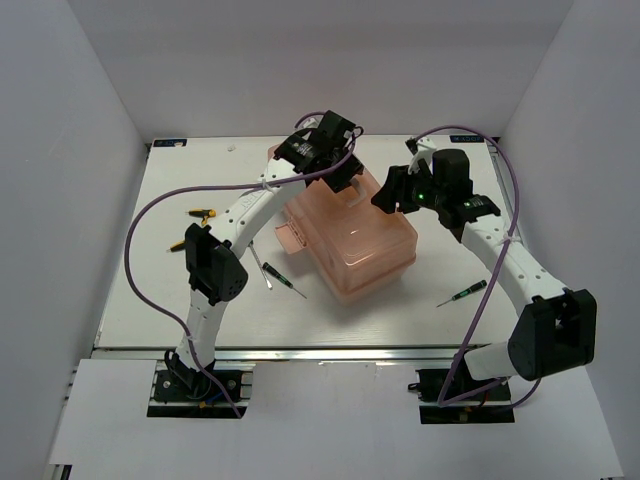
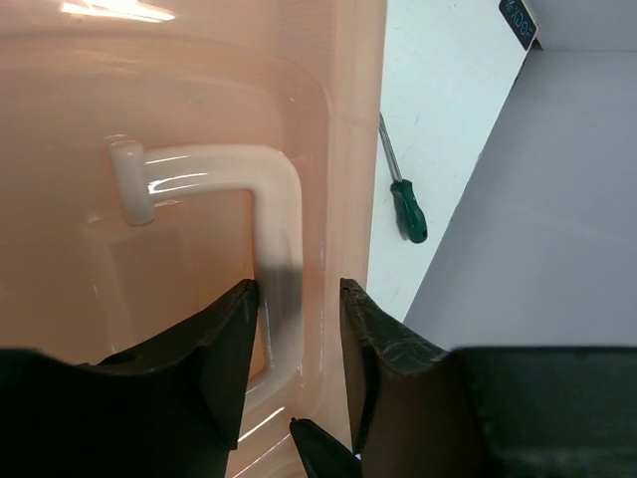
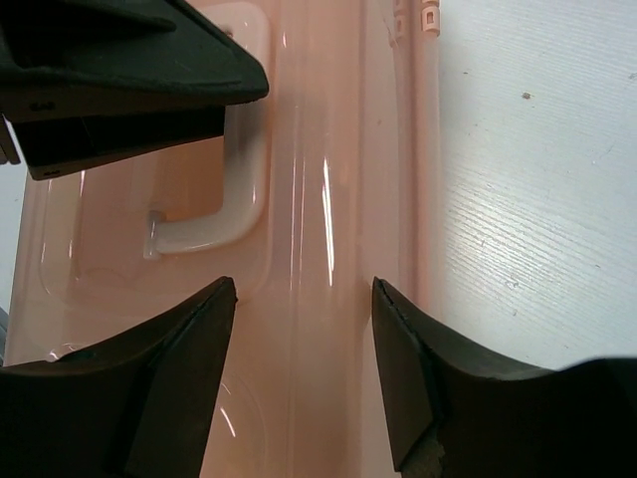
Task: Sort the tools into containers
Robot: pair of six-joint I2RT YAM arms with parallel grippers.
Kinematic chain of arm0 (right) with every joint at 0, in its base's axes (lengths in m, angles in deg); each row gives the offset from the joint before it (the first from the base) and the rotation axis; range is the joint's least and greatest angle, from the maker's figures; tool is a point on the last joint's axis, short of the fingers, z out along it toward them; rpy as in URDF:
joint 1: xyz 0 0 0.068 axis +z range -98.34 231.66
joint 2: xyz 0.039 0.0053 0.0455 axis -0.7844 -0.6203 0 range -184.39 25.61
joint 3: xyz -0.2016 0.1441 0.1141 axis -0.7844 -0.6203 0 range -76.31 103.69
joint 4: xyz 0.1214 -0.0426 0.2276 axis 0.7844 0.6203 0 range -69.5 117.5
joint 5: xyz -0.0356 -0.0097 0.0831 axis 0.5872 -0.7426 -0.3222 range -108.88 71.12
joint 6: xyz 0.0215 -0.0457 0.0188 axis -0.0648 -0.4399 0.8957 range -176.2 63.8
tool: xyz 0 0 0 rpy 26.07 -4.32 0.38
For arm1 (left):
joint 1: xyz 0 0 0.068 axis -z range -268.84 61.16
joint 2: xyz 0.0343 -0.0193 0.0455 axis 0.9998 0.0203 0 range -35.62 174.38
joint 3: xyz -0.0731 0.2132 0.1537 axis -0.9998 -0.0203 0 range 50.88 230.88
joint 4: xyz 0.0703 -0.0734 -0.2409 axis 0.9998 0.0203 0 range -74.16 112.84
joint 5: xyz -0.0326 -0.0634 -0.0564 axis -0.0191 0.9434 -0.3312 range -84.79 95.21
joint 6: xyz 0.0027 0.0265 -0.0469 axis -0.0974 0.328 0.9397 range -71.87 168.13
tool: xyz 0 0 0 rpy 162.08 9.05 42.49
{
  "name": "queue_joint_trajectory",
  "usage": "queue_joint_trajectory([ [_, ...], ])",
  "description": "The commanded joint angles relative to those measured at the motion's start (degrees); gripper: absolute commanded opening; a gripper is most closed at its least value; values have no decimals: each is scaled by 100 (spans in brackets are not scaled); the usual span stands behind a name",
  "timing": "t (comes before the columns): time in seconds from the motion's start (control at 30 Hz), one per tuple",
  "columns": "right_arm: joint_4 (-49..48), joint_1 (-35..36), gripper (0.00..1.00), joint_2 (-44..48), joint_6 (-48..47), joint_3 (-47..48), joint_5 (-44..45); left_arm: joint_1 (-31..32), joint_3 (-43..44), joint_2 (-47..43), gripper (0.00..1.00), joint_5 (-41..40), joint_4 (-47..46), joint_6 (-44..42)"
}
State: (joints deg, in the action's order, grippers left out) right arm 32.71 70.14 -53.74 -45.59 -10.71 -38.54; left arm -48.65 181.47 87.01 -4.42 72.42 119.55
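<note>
The salmon-pink toolbox (image 1: 365, 250) stands shut in the middle of the table, so its containers are hidden under the lid. My left gripper (image 2: 299, 299) is open low over the lid. Its fingers (image 2: 234, 344) straddle the grip bar of the white lid handle (image 2: 271, 199), with a gap on the right side. My right gripper (image 3: 304, 299) hangs open over the lid's ridge (image 3: 318, 199), holding nothing. Tools lie loose on the table: green screwdrivers (image 1: 272, 271) (image 1: 468, 291) (image 2: 408, 211) and yellow ones (image 1: 203, 214) (image 1: 180, 245).
White walls close the table in at the left, back and right. The left arm's purple cable (image 1: 140, 225) loops over the table's left half. The right arm's cable (image 1: 505, 180) arcs behind it. The toolbox latch (image 1: 290, 238) juts toward the left.
</note>
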Motion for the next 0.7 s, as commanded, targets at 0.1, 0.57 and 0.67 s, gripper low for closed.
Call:
queue_joint_trajectory([
  [0.1,1003,288,66,191,-68,-206,-504,-2,-919,-1,41,268,-795,74],
  [0.57,880,279,72,588,-832,514,190,-494,-3083,-1470,36,743,-3143,-172],
  [0.67,757,270,72,553,-877,646,94,-564,-3126,-1461,36,953,-3486,-233],
])
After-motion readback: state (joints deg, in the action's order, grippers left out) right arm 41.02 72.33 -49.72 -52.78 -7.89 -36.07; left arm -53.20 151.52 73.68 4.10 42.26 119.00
